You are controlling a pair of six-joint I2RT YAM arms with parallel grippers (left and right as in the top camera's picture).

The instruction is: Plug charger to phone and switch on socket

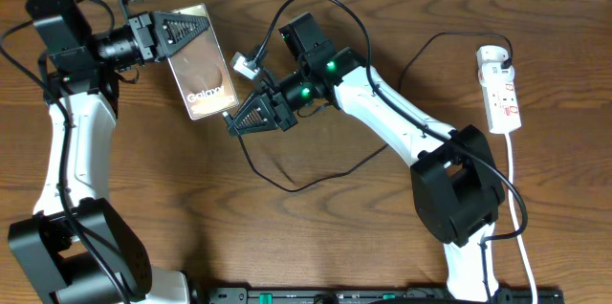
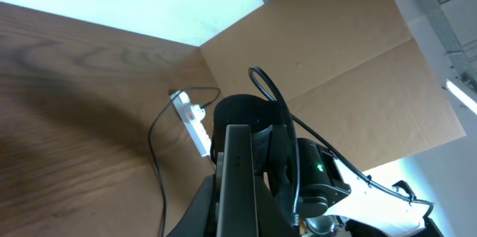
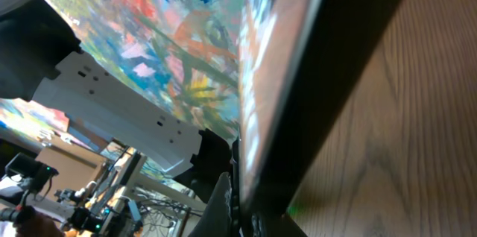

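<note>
overhead / left gripper (image 1: 182, 29): clamping shut on the 11 o'clock end of the phone (image 1: 203, 63).
overhead / phone axis: running 11 to 5 o'clock, lettered end hanging free toward 5.
overhead / right gripper (image 1: 232, 124): pinching fully closed; the charger (image 1: 292, 189) cable is trailing out from under its tips, so I'm reading it as gripping the connector end.
overhead / key relation: phone's free short edge is sitting just beside the right gripper's tips, at about 11 o'clock from them. Right arm is the nearer one for the insertion.
overhead / socket (image 1: 499, 89): lying at far 3 o'clock on the table (image 1: 382, 237), long axis 12 to 6, well apart from both claws, with the right arm nearer.
left wrist / phone: showing edge-on at bottom centre, with the socket lying beyond at 10 o'clock from it.
left wrist / hidden: its own fingers are getting cut off by the frame bottom.
right wrist / phone: dark edge is crossing the frame diagonally, glossy face reflecting colours.
right wrist / hidden: fingers are only dark shapes at 6 o'clock. Connector tip and port are not making out, so alignment can't be told.
all views / socket switches: too small to read.
</note>
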